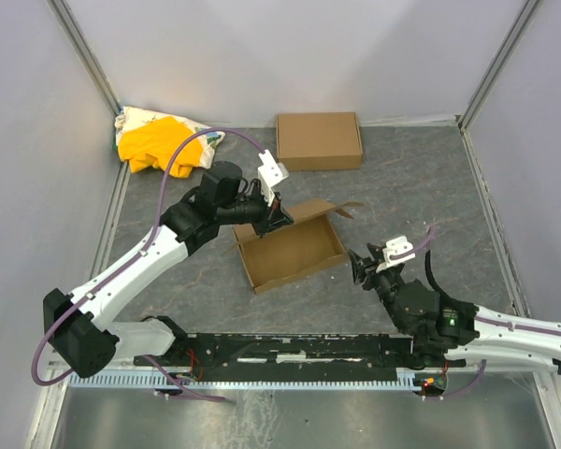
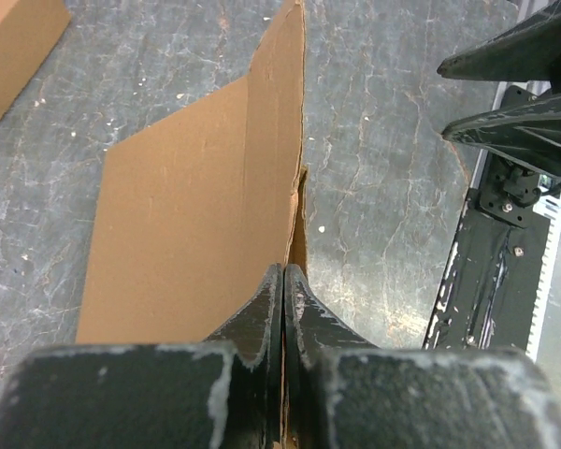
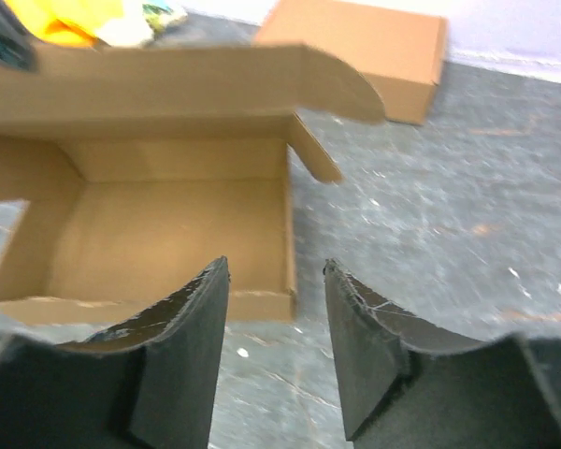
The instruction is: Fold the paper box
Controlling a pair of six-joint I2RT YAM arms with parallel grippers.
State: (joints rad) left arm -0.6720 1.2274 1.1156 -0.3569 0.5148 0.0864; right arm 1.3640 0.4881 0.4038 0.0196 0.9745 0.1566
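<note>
1. Paper box (image 1: 294,251) in the middle of the table (image 1: 430,182), an open tray.
2. Left gripper (image 1: 279,217) pinched shut on its far side.
3. Right gripper (image 3: 276,281) near its right side, jaws apart, holding nothing.
4. Print on yellow cloth (image 1: 154,145), far left, too small to read.

Plain brown cardboard paper box (image 1: 294,251); flat closed cardboard carton (image 1: 319,140) same brown. Crumpled cloth bundle (image 1: 151,147) yellow with white. Desk (image 1: 421,187) grey, marbled.

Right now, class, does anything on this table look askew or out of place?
Yes: the paper box sits skewed on the table, only half folded. Its back panel stands up, pinched by the left gripper, and a loose flap sticks out at its far right corner.
</note>
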